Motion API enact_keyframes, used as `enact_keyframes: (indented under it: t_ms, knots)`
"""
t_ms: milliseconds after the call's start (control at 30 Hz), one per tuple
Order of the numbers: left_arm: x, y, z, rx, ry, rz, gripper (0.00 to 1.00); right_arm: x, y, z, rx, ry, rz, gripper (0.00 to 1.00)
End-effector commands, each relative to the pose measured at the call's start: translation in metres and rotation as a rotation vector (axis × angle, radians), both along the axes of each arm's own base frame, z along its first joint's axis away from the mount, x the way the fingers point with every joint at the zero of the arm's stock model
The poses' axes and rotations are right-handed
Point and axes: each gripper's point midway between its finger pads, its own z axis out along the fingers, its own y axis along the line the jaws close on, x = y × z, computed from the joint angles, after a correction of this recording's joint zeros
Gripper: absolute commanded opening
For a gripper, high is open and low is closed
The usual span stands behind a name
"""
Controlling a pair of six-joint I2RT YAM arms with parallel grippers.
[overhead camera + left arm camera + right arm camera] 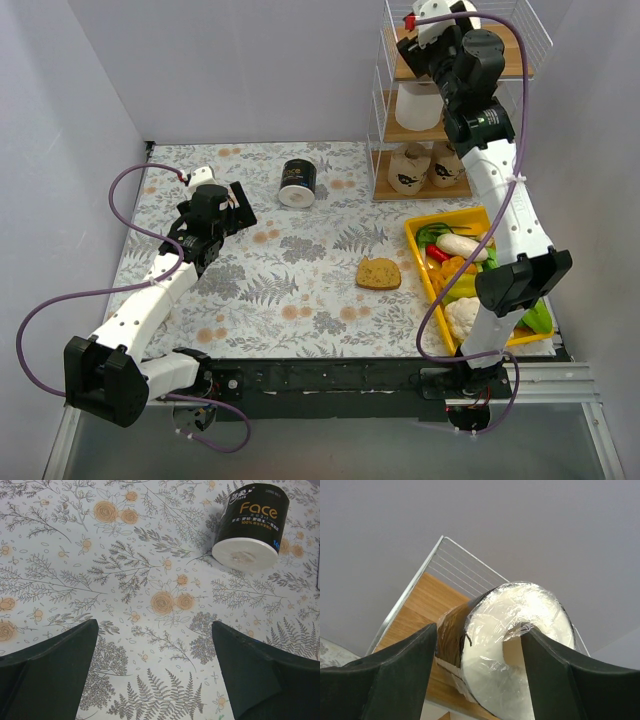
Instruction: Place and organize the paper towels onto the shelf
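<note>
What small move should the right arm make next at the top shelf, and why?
Probably draw the right pincer straight back from the shelf. The black-wrapped roll already lies on its top board, and a gap shows on one side, so the grip seems loose; moving sideways might knock it.

Robot lab enclosure, plain grey walls (250,70), floral-covered table (300,290)

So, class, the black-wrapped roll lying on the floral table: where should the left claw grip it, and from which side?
Probably across its curved black wrap, mid-length, coming from above. The black-wrapped roll lies on its side, white end toward the left claw, so both flanks are free.
</note>
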Motion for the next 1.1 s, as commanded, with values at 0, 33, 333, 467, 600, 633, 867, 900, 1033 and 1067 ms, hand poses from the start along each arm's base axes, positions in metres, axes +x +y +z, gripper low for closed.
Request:
enact_keyframes:
  t_ms: [0,33,333,467,600,633,867,900,1033,1067]
  knots:
    - [0.002,0.000,0.005,-0.001,-0.021,0.003,0.98,-0.011,-0.007,0.056,0.087,-0.164,0.021,0.78]
    - [0.003,0.000,0.005,-0.001,-0.021,0.001,0.98,-0.011,-0.006,0.057,0.099,-0.163,0.036,0.80]
    - [0.003,-0.002,0.005,-0.004,-0.020,-0.005,0.98,-0.010,-0.025,0.063,0.175,-0.180,-0.028,0.89]
    - [0.003,-0.003,0.006,-0.008,-0.023,-0.009,0.98,-0.002,-0.046,0.050,0.231,-0.146,-0.100,0.89]
    - [0.002,-0.002,0.007,-0.009,-0.026,-0.009,0.98,0.005,-0.054,0.032,0.258,-0.095,-0.112,0.88]
    - [0.002,-0.003,0.007,-0.011,-0.026,-0.010,0.98,0.005,-0.052,0.029,0.253,-0.085,-0.099,0.87]
    - [0.002,-0.004,0.008,-0.015,-0.029,-0.019,0.98,0.004,-0.050,0.009,0.294,-0.033,-0.093,0.86]
    - [0.002,-0.004,0.008,-0.015,-0.029,-0.017,0.98,-0.001,-0.050,0.007,0.309,-0.024,-0.085,0.84]
    - [0.002,-0.006,0.009,-0.022,-0.030,-0.024,0.98,-0.025,-0.040,0.001,0.373,0.002,-0.020,0.82]
    - [0.002,-0.007,0.008,-0.026,-0.029,-0.032,0.98,-0.039,-0.041,0.009,0.390,-0.014,-0.007,0.82]
